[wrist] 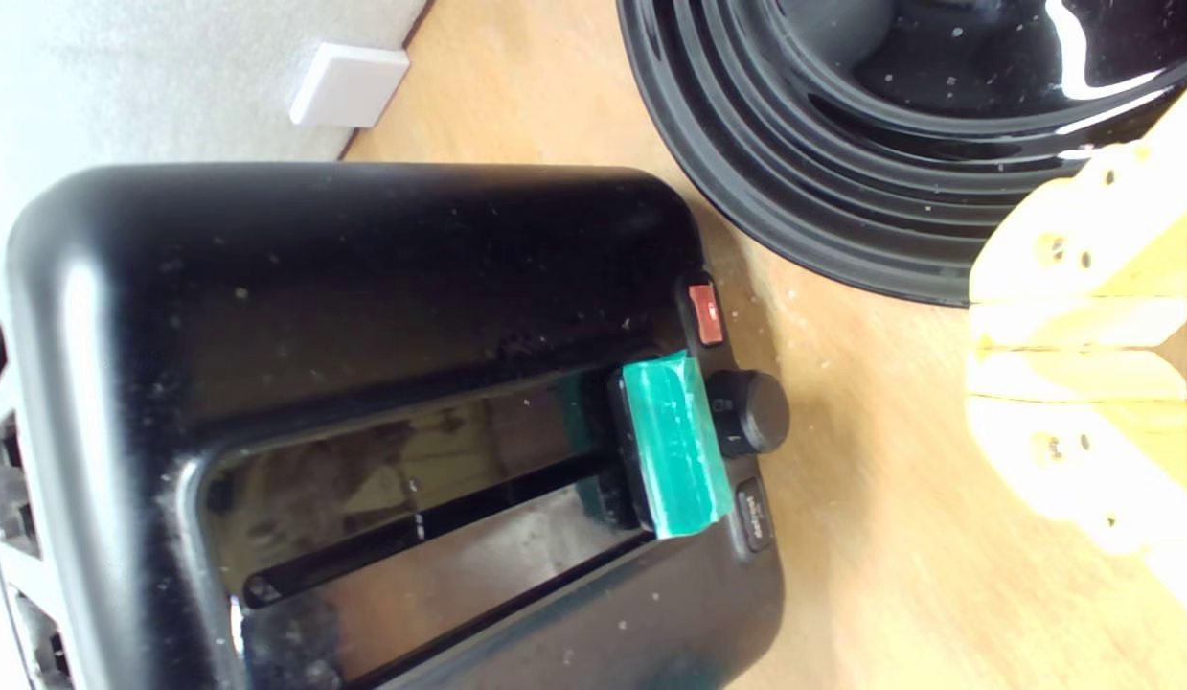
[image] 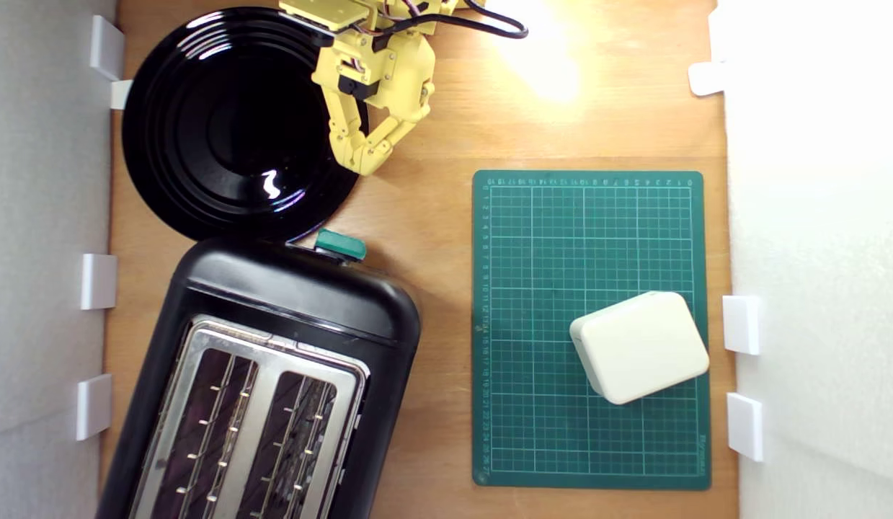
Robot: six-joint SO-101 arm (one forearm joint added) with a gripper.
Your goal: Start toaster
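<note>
The glossy black toaster [image: 295, 303] fills the exterior view's lower left, its silver top plate and two empty slots facing the camera. Its teal lever knob [image: 340, 245] juts from the end face beside the black plate. In the wrist view the toaster [wrist: 363, 268] shows that end face, and the lever knob [wrist: 672, 443] sits at the end of its slot closest to the round black dial [wrist: 751, 412] and red button [wrist: 706, 313]. My yellow gripper [image: 363, 162] is shut and empty, over the plate's rim, clearly apart from the lever. Its fingers [wrist: 1072, 287] press together.
A round black plate [image: 201, 187] lies at the back left, touching the toaster's end. A green cutting mat [image: 532, 404] with a white box [image: 639, 346] on it covers the exterior view's right. White walls with small white clips [image: 99, 281] border the wooden table.
</note>
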